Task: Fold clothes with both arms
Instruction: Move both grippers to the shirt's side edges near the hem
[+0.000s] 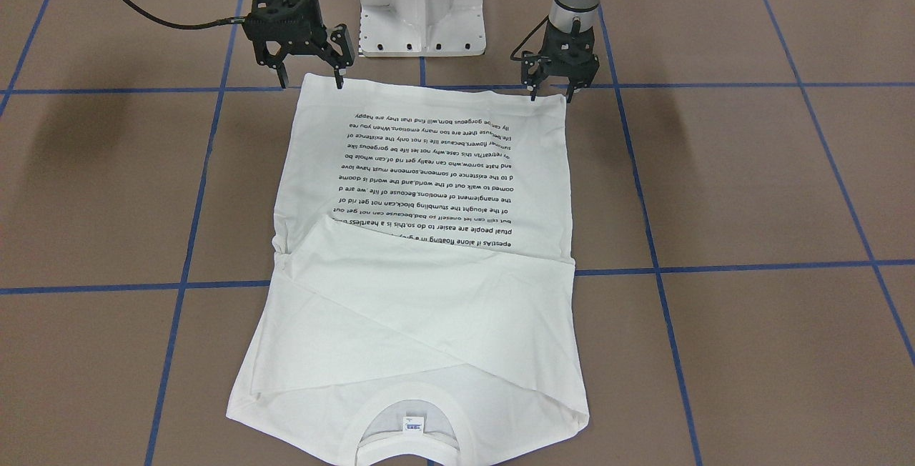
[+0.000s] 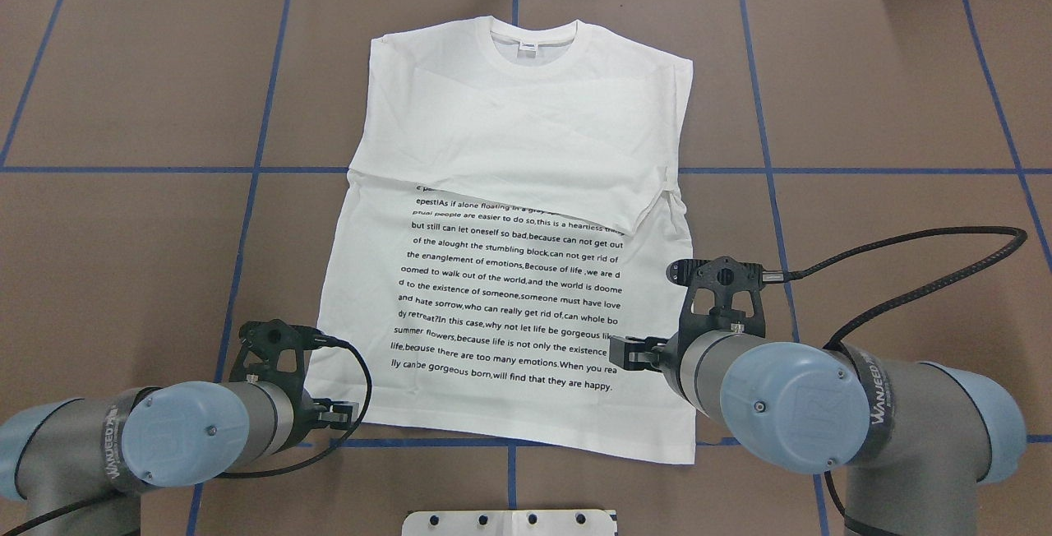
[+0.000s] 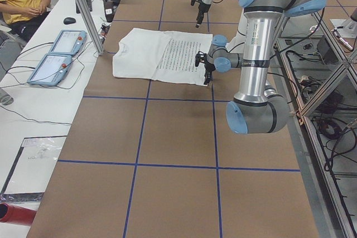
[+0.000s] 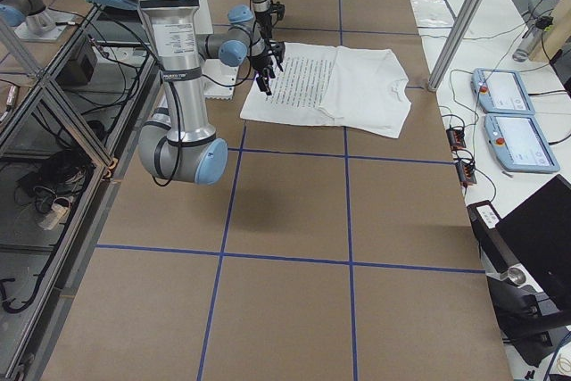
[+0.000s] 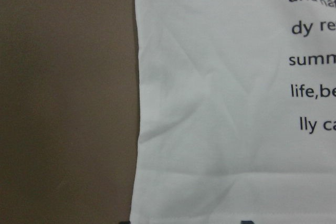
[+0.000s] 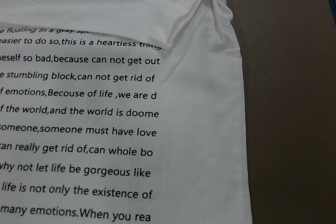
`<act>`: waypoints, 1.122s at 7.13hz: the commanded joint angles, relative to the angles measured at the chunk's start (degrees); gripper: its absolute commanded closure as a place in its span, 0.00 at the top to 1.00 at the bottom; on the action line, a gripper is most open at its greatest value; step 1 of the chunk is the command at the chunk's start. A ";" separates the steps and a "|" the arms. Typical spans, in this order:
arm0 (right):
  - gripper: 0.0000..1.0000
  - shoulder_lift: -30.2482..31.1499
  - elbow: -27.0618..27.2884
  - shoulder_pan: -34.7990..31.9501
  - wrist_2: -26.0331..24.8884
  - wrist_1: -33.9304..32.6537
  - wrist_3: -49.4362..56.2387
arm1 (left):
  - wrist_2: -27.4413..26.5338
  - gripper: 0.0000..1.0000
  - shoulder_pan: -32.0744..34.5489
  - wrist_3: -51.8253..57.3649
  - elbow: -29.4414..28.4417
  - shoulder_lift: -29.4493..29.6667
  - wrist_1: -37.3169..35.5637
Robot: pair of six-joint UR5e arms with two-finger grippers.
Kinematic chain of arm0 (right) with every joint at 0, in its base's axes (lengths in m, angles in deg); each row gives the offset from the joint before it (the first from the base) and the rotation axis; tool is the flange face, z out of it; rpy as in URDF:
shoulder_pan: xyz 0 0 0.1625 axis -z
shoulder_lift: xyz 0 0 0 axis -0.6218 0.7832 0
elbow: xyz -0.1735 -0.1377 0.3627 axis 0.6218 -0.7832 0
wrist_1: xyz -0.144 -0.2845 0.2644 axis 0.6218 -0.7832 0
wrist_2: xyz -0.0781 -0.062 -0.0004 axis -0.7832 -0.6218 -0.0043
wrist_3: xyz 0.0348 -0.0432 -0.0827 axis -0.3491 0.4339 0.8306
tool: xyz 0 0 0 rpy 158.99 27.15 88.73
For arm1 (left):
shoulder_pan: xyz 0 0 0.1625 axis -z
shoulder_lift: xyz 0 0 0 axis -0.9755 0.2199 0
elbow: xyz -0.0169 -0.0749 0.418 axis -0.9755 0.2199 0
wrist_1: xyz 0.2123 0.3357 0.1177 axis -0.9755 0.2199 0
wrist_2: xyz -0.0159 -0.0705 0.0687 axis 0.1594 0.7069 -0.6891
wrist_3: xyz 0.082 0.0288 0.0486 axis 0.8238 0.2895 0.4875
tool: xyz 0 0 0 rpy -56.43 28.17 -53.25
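So, T-shirt (image 1: 429, 294) is flat on the desk (image 1: 750, 187), long axis top-to-bottom in the front view, hem at top. Left gripper (image 1: 550, 91) is at the hem's upper-right corner, right gripper (image 1: 311, 78) at upper-left. Both are spread wide w/ nothing held.

T-shirt (image 6: 210, 145) reads "someone must have love"; right arm (image 2: 879, 404) apparently "WANJEED"

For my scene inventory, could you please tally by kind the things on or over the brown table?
White T-shirt: 1
Robot arms: 2, the left arm and the right arm
White pedestal: 1
Total: 4
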 commanded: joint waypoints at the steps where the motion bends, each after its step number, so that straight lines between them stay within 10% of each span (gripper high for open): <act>1: 1.00 0.02 0.00 0.07 -0.08 0.00 0.00 | -0.03 0.64 0.00 0.01 -0.12 -0.13 -0.02; 5: 1.00 0.02 0.00 0.33 -0.34 0.00 0.00 | -0.03 0.54 0.09 0.01 -0.64 -0.30 -0.02; 8: 1.00 0.19 0.08 0.69 -0.43 0.00 0.00 | -0.03 0.00 0.00 0.01 -0.65 -0.39 -0.11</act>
